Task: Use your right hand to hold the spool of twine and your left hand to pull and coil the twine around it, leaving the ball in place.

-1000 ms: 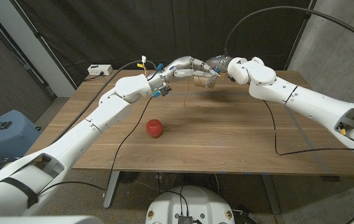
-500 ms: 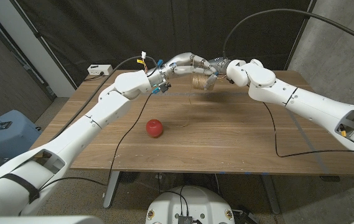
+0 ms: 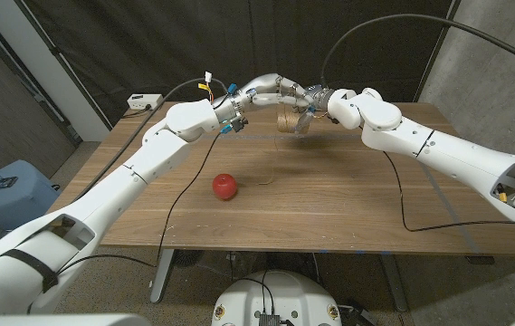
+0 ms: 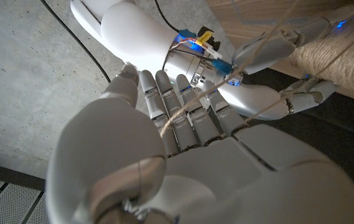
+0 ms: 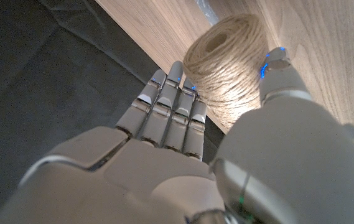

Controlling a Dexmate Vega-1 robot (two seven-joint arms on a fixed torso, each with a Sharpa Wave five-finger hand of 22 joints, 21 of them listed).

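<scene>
wooden table (image 3: 329,190); right hand (image 3: 307,101) grips twine spool (image 3: 287,120); left hand (image 3: 271,88) holds twine (image 4: 183,112).

Setting: robot lab or test bay, not a home.
Walls: bare concrete (image 3: 497,63) at the right; black curtain (image 3: 166,45) hung behind the table.
Furniture: plain wooden table (image 3: 329,204) on metal legs, standing alone.
Floor: grey carpet (image 3: 94,149).
Wiring: loose black cables (image 3: 402,195) across the tabletop; white power strip (image 3: 145,101) on the table's back left corner.
Clutter: blue bin (image 3: 4,190) at the left edge.
</scene>
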